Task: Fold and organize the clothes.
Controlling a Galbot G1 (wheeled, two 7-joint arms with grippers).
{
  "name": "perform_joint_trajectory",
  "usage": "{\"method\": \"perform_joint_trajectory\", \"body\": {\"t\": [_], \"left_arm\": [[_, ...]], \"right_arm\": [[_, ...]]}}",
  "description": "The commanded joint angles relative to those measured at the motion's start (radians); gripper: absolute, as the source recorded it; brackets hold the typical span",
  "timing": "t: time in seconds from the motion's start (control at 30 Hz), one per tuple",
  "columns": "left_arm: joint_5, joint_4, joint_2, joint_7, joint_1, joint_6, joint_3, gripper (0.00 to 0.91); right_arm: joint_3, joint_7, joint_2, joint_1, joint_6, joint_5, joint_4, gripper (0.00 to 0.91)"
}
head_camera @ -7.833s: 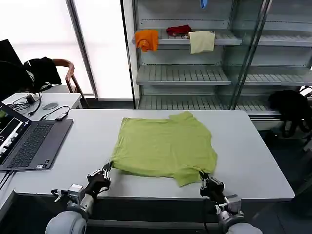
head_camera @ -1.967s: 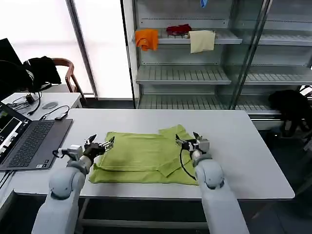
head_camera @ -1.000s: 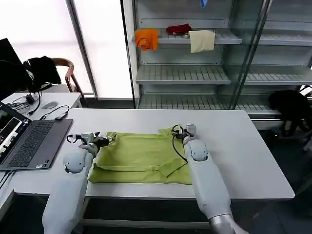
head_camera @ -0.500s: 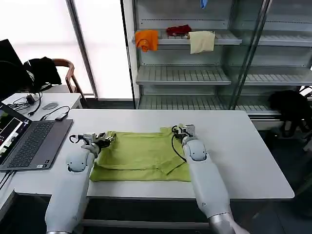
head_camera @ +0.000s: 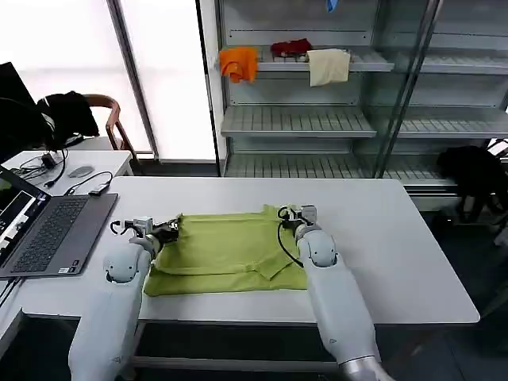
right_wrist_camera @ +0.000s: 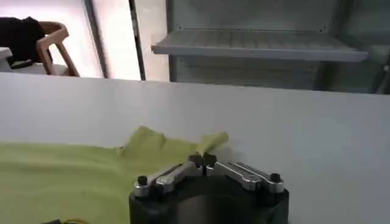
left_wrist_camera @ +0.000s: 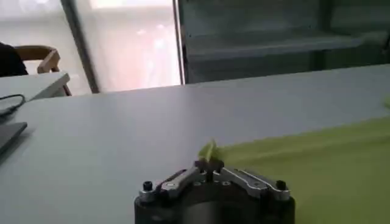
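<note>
The lime-green T-shirt (head_camera: pixel 226 250) lies on the grey table (head_camera: pixel 397 254), doubled over on itself into a wide band. My left gripper (head_camera: pixel 169 228) is at its far left corner, shut on a pinch of the green fabric (left_wrist_camera: pixel 208 152). At the far right corner my right gripper (head_camera: pixel 289 213) is shut on the cloth too, near the sleeve (right_wrist_camera: pixel 210 143). Both arms reach forward across the shirt from the near edge. In the wrist views the left gripper (left_wrist_camera: pixel 209 165) and the right gripper (right_wrist_camera: pixel 202 161) each have their fingertips pressed together on green cloth.
An open laptop (head_camera: pixel 44 230) with cables sits on the table's left end. Behind the table stand metal shelves (head_camera: pixel 298 123) holding orange (head_camera: pixel 238 63), red (head_camera: pixel 290 48) and cream (head_camera: pixel 328 67) cloths. A chair with a black garment (head_camera: pixel 70 115) is at the back left.
Since the earliest frame the shirt's near edge has been folded only partway up, and both grippers have moved to the shirt's far edge. In the last half second they barely shifted, but they are still moving.
</note>
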Motion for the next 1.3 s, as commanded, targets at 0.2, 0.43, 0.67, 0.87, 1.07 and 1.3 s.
{"method": "perform_joint_trajectory", "body": {"t": [0.2,0.43,0.67,0.87,1.07,1.3], "left_arm": [[-0.112,-0.256,0.025,0.014,0.13,-0.003,-0.029,0.0],[-0.144,-0.349,0.028,0.049,0.255,-0.005,-0.06,0.0],[-0.133,-0.364,0.046,0.085,0.347,-0.046,-0.083,0.0],[-0.135,-0.373,0.061,0.096,0.387,-0.061,-0.094,0.0],[-0.129,-0.393,0.069,0.098,0.409,-0.065,-0.103,0.0],[-0.107,-0.428,0.071,0.096,0.432,-0.069,-0.114,0.0]], "right_arm": [[-0.013,0.003,-0.039,-0.14,0.0,0.051,0.303,0.0],[-0.001,-0.011,-0.068,-0.286,0.002,0.05,0.428,0.0],[0.02,-0.03,-0.09,-0.421,0.004,0.045,0.497,0.0],[0.028,-0.032,-0.092,-0.465,0.005,0.039,0.523,0.0],[0.026,-0.033,-0.087,-0.485,0.005,0.033,0.536,0.0],[0.022,-0.031,-0.083,-0.493,0.006,0.021,0.539,0.0]]}}
